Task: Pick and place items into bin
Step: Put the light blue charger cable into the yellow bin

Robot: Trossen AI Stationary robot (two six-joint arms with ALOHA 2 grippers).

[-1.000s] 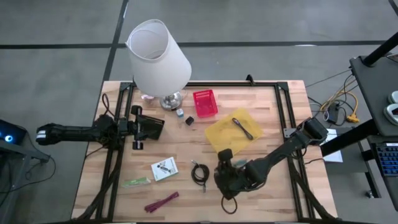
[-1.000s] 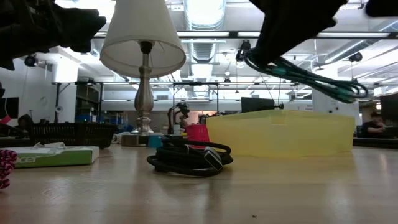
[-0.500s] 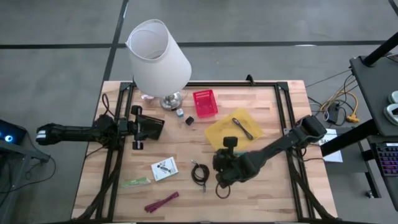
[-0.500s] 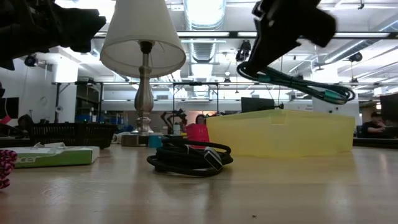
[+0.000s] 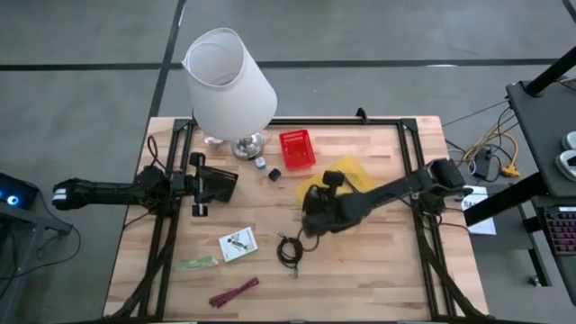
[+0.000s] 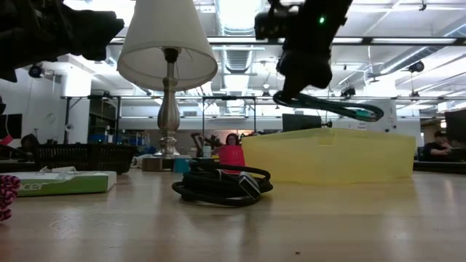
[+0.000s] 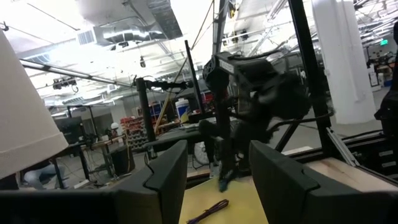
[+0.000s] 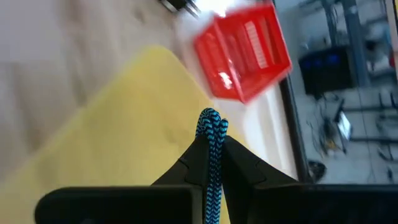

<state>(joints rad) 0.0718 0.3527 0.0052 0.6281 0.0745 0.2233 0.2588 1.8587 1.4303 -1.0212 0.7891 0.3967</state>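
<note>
My right gripper (image 5: 313,216) hovers at the near left corner of the yellow bin (image 5: 360,175), shut on a teal braided tie (image 6: 331,107). A purple tie (image 7: 208,211) lies in the bin. On the table lie a black coiled cable (image 5: 288,250), a white card packet (image 5: 238,244), a green strip (image 5: 198,263), a maroon tie (image 5: 234,292) and a tiny dark cube (image 5: 273,174). My left gripper (image 5: 229,184) waits open at the table's left, off the surface. My right gripper pinches the teal tie between its two fingers, just behind a folded loop end (image 8: 212,124) that sticks out past the fingertips. The fingers slant down. The rest of the tie (image 6: 364,113) trails out below the gripper, lifted clear of the table.
A big white lamp (image 5: 229,81) stands at the far left. A red basket (image 5: 297,148) sits beside the bin's far left corner. Black frame rails (image 5: 423,225) run along both table sides. Bare wood lies between my two arms.
My right gripper has swung from the table's near part toward the far edge and a little left, reaching the yellow bin's near left corner, and its wrist has rolled. The teal tie has travelled with it, clear of the table.
</note>
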